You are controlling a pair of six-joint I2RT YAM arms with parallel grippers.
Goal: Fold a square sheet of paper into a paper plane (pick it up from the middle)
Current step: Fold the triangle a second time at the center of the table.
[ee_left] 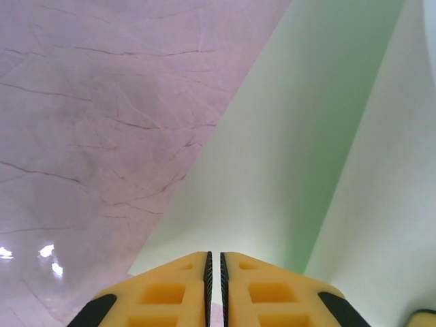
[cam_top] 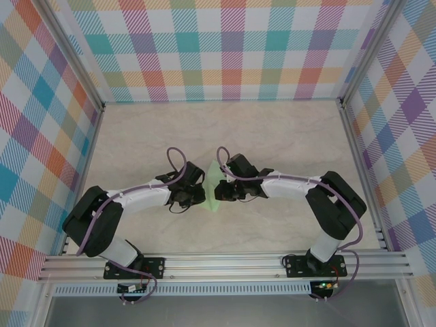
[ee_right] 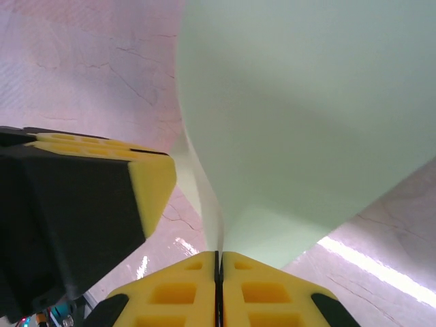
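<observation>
The square sheet of paper (cam_top: 215, 187) is pale green and stands folded upright at the table's middle, between my two grippers. My right gripper (ee_right: 218, 253) is shut on its lower edge, and the sheet (ee_right: 306, 116) rises and curves away from the jaws. My left gripper (ee_left: 215, 255) faces the paper (ee_left: 286, 170) with its jaws a thin slit apart, and I see nothing between them. Its yellow fingers (ee_right: 150, 184) show at the left of the right wrist view, close beside the sheet. From above, the left gripper (cam_top: 201, 187) and right gripper (cam_top: 221, 191) nearly meet.
The marbled beige table (cam_top: 286, 136) is bare around the arms. Plaid walls (cam_top: 231, 54) close off the back and both sides. An aluminium rail (cam_top: 225, 262) carrying both arm bases runs along the near edge.
</observation>
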